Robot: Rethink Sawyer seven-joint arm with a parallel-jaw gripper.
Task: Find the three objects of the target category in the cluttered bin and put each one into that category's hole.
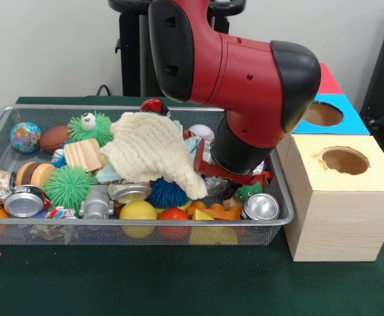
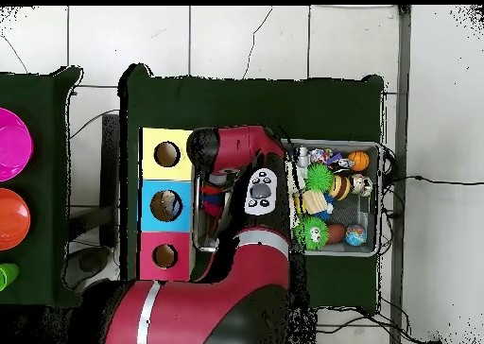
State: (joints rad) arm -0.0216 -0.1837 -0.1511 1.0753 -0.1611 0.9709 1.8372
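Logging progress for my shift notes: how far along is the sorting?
Done: something visibly lies in the blue box's hole; the yellow box's hole looks empty. In hand: the arm is down in the wire bin; its gripper is hidden. Left: clutter like the cream cloth remains.

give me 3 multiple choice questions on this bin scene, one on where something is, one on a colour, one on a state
1. Where in the wire bin is the globe ball, seen in the front view?
A. far left corner
B. near right corner
C. outside the bin

2. What colour is the top of the box nearest the front camera?
A. red
B. yellow
C. blue

3. How does the cream cloth lie?
A. folded flat on the table
B. hanging from a box hole
C. draped over other objects in the bin

Answers:
1. A, the globe ball sits by the bin's far left corner.
2. B, the nearest box has a yellow top; blue and red lie behind it.
3. C, the cloth rests on the toys in mid bin, beside the arm.
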